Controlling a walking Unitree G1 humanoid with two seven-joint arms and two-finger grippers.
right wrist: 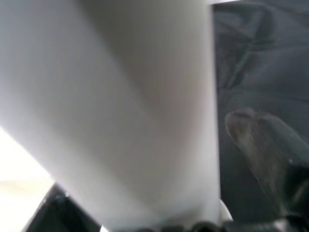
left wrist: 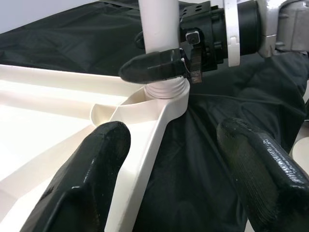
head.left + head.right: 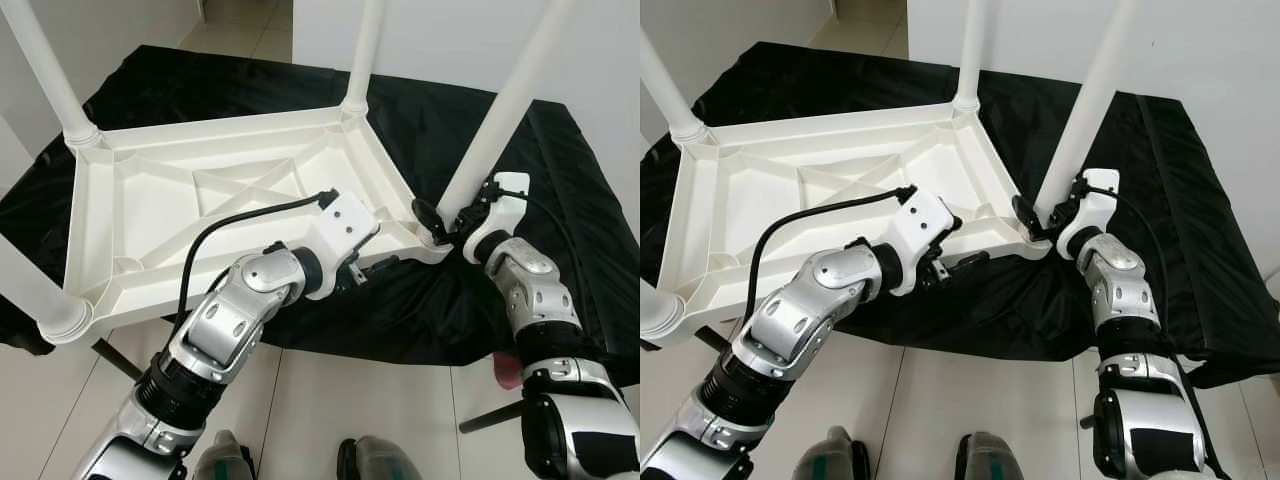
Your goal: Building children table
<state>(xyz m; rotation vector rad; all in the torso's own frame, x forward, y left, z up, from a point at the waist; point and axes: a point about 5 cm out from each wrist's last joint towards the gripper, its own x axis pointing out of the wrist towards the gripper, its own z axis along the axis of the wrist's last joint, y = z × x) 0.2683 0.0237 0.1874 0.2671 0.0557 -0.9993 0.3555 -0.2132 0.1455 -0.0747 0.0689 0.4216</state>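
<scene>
While the white kids' table (image 3: pixel 200 190) lies upside down on the black cloth (image 3: pixel 560 180), your right gripper (image 2: pixel 159 67) is open around the near-right leg (image 3: pixel 500 120) at its socket. Left gripper (image 2: pixel 174 164) hangs wide apart, straddling the table's edge.

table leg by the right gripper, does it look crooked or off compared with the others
No. The leg by the right gripper stands straight in its corner socket, like the back leg.

Bright, even; R wrist blurred.
</scene>
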